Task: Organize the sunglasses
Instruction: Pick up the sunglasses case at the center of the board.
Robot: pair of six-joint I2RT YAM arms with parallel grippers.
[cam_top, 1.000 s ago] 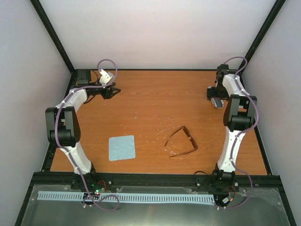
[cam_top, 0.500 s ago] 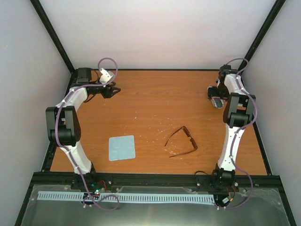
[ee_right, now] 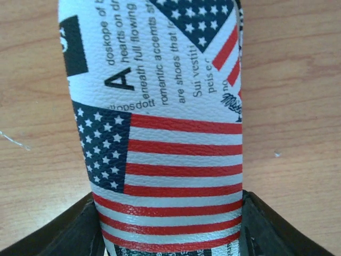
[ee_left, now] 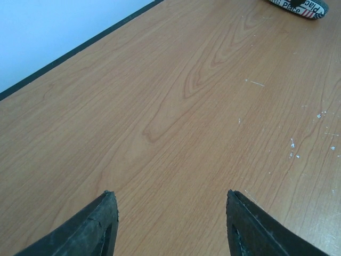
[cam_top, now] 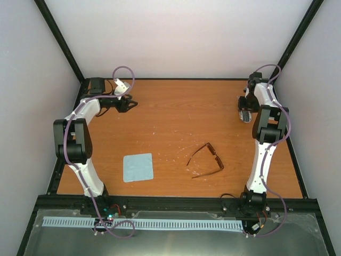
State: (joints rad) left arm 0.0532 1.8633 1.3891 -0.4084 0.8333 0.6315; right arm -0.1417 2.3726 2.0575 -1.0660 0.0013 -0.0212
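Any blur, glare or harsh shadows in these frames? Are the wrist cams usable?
Top external: even, soft light, only faint shadows, no glare; sunglasses and cloth are crisp. Left wrist: wood grain is sharp, the left gripper is dark and slightly soft, and the case is cropped at the top edge. Right wrist: the case fills the frame with readable print; the right gripper is underexposed in the bottom corners.
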